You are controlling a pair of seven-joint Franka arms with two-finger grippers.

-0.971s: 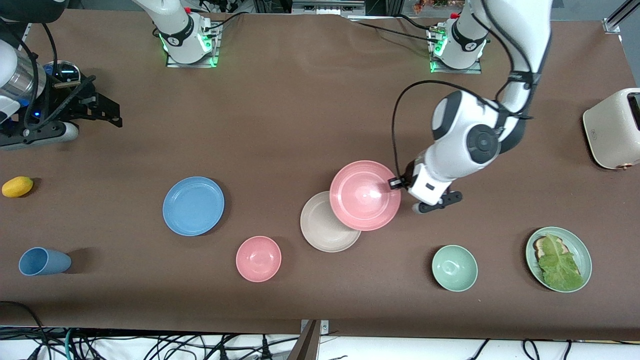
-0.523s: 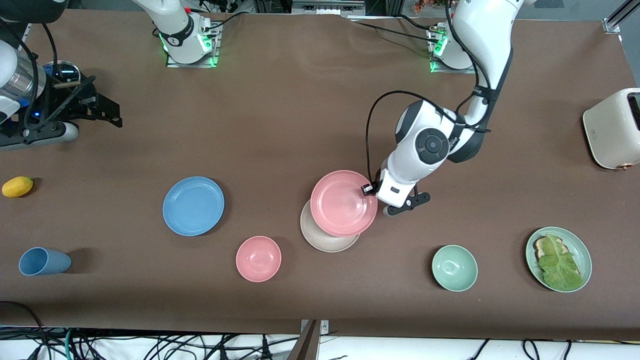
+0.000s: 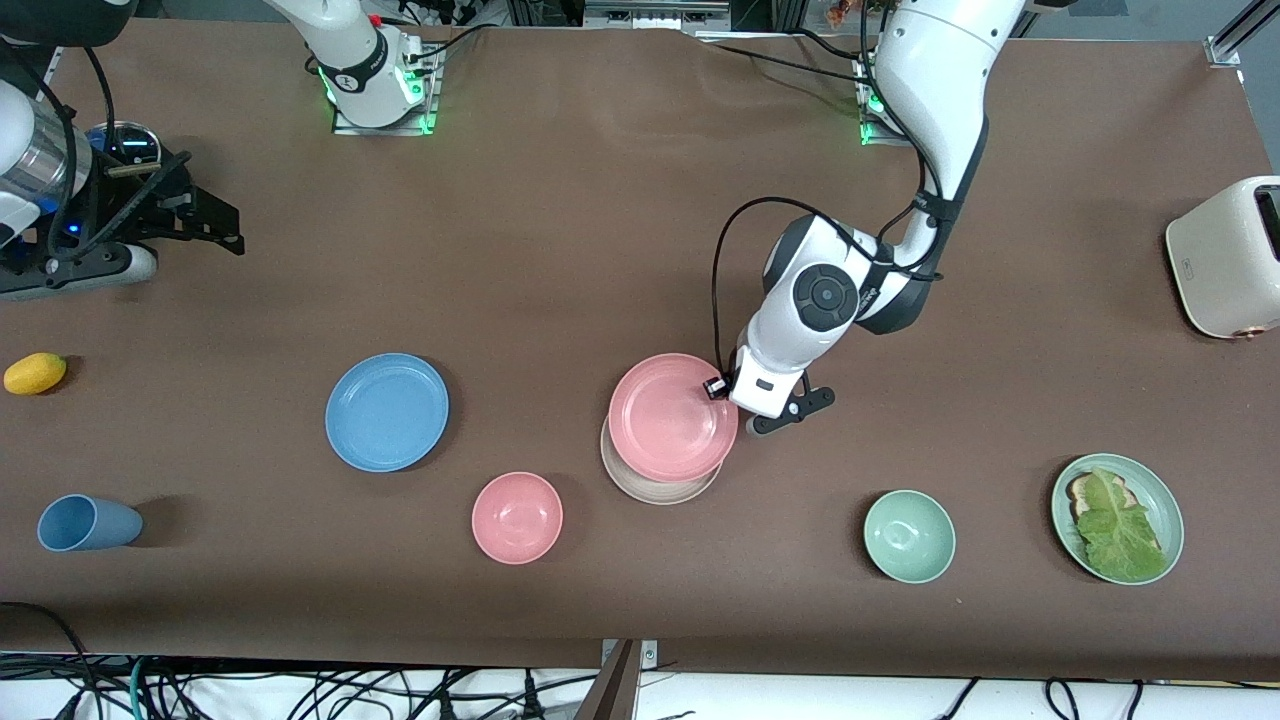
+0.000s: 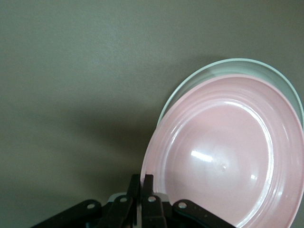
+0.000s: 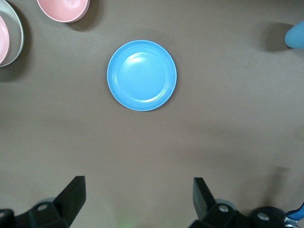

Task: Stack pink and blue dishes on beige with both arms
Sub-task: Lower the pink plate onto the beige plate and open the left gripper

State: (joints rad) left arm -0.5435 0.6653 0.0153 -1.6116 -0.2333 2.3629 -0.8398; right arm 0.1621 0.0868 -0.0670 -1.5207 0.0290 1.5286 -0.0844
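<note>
Two plates are seen overlapped just right of the frame's centre in the front view: the pink plate (image 3: 671, 416) is held over the beige plate (image 3: 657, 478), of which only a lower crescent shows. The pink plate is gripped at its rim by the left gripper (image 3: 722, 388), whose fingers (image 4: 148, 186) are seen in the left wrist view to be clamped closed on the plate's edge. In that same view the pink plate (image 4: 228, 156) is shown covering most of the beige plate (image 4: 223, 69), with only a pale arc of rim left exposed. Whether the two plates are touching cannot be told.

The blue plate (image 3: 387, 411) is found flat on the brown table (image 3: 560, 220), left of centre in the front view and well apart from the overlapped pair. It is seen well off to the side of the right gripper (image 5: 137, 197), whose fingers are spread wide apart with nothing between them. In the front view that gripper (image 3: 205, 222) is placed at the upper left of the frame, where the right arm waits.

A pink bowl (image 3: 517, 517) is seen lower in the frame, between the blue plate and the beige plate, and a mint-green bowl (image 3: 909, 536) lies at lower right.
</note>
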